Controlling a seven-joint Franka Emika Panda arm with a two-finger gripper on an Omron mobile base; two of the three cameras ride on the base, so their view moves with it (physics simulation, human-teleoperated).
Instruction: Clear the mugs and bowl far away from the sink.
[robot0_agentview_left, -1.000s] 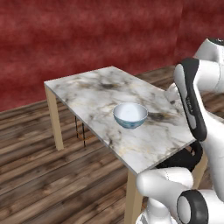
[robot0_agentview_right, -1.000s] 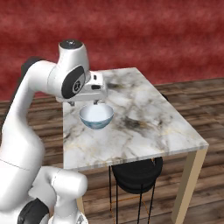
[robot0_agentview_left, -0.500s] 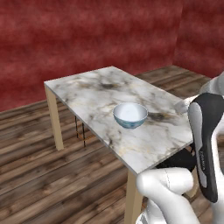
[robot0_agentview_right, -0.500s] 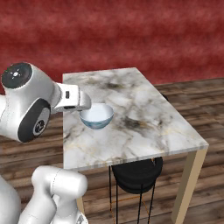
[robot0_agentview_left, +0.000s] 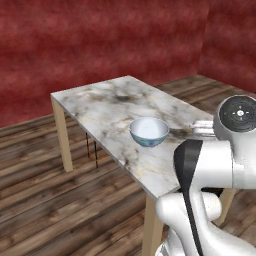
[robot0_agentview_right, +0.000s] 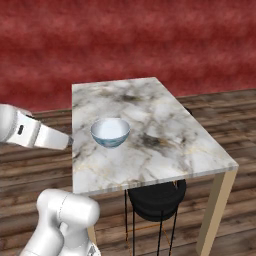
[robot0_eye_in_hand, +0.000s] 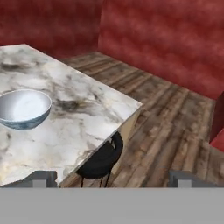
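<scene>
The bowl (robot0_agentview_left: 149, 131) (robot0_agentview_right: 110, 132) (robot0_eye_in_hand: 22, 108), white inside and pale blue outside, stands upright on the marble table (robot0_agentview_left: 105, 107) (robot0_agentview_right: 165, 145) (robot0_eye_in_hand: 83, 118), nearer its front half. My gripper (robot0_eye_in_hand: 113, 180) is open, with its fingertips (robot0_eye_in_hand: 42, 178) far apart and nothing between them. It hovers off the table's near corner, and the bowl lies to the upper left in the hand view, well apart from the fingers. The mugs and the sink are out of view.
A black stool (robot0_agentview_right: 156, 200) (robot0_eye_in_hand: 101, 159) stands under the table's near end. Wooden floor surrounds the table, and red walls close the back and the right side. My arm (robot0_agentview_right: 35, 135) reaches along the table's left edge in the right base view.
My arm has swung away from above the bowl toward the table's near edge. The bowl has stayed where it was and the gripper has stayed open.
</scene>
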